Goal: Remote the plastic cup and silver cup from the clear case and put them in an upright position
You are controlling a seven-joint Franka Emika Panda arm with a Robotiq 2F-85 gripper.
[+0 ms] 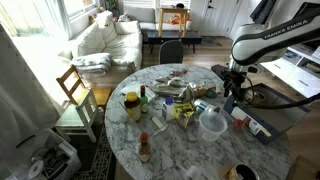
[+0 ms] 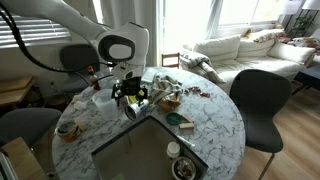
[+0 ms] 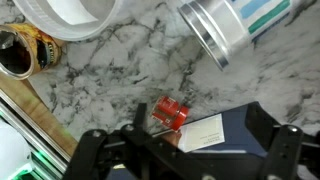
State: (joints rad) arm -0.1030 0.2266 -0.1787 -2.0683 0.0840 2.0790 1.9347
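**Surface and room.** A round white-and-grey marble table (image 1: 175, 150) is crowded with bottles, jars and wrappers. It stands in a bright living room with a white sofa (image 1: 105, 40) and a wooden chair (image 1: 75, 85). A grey rectangular tray (image 2: 135, 150) and a black chair (image 2: 255, 100) are visible in an exterior view.

**Task items.** The clear case (image 1: 212, 128), a deep, bucket-like tub of translucent whitish plastic, stands on the table just beside the gripper (image 1: 231, 100).

**Wrist view only.**
- Only the rim of the case shows, at top left (image 3: 80, 15).
- A small red object (image 3: 170, 112) lies just beside a white card (image 3: 205, 133).
- A ribbed silver cylinder with a teal-striped label (image 3: 230, 25) lies on its side.
- A dark round-rimmed vessel (image 3: 20, 50) sits just beside the case. Its outside is orange and gold, so it is not the silver cup.

**Arm.** The white robot arm (image 2: 110, 45) bends down over the table. The gripper points downward with its jaws spread wide and nothing between them.
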